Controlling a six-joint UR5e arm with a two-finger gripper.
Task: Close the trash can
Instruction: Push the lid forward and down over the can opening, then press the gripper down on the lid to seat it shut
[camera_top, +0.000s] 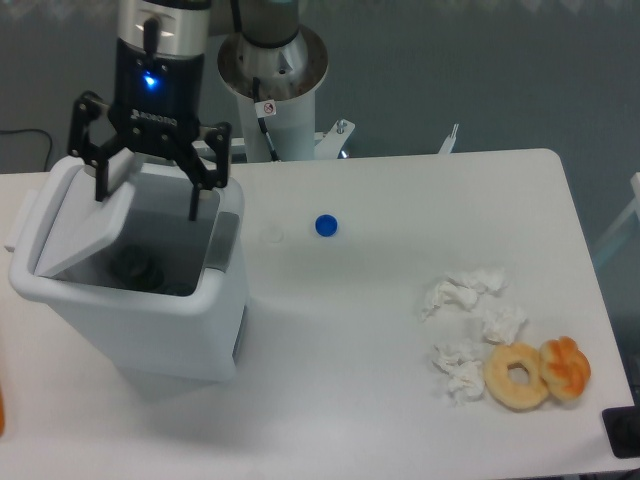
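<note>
The trash can (140, 300) stands at the left end of the white worktop (400, 400), its lid (85, 225) tilted partway down over the opening. The gripper (147, 195) hangs over the bin's back edge with its jaws spread wide, gripping nothing, one finger (100, 180) against the lid. A blue cap (325, 225), crumpled tissues (470, 320) and a doughnut and a bread bun lie to the right.
</note>
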